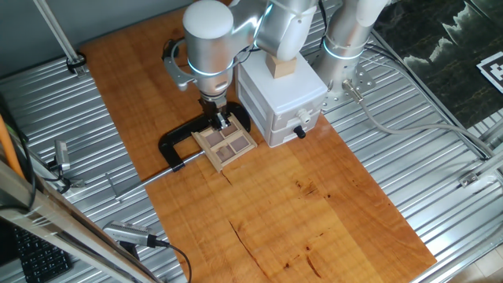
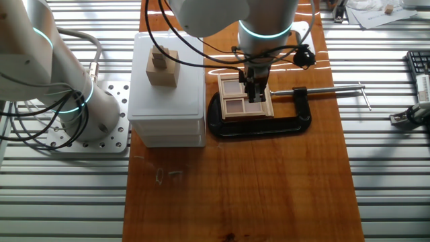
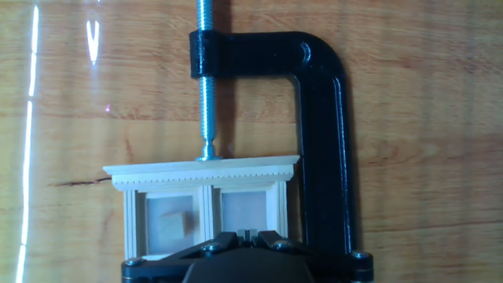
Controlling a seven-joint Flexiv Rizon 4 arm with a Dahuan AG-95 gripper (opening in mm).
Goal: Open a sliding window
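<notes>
Gripper [image 1: 222, 120] above flat, clamp-aligned sliding window [image 1: 225, 144]

Sliding window [image 1: 225, 142], light-wood frame, four brown panes, flat on table

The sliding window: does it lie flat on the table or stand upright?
Flat. The sliding window lies with its panes facing up on the wooden table, inside the black C-clamp, with the gripper directly above it.

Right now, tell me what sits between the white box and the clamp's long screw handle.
The sliding window lies there, held in the black C-clamp, with the gripper above it. The other fixed view shows this beside the white box.
</notes>
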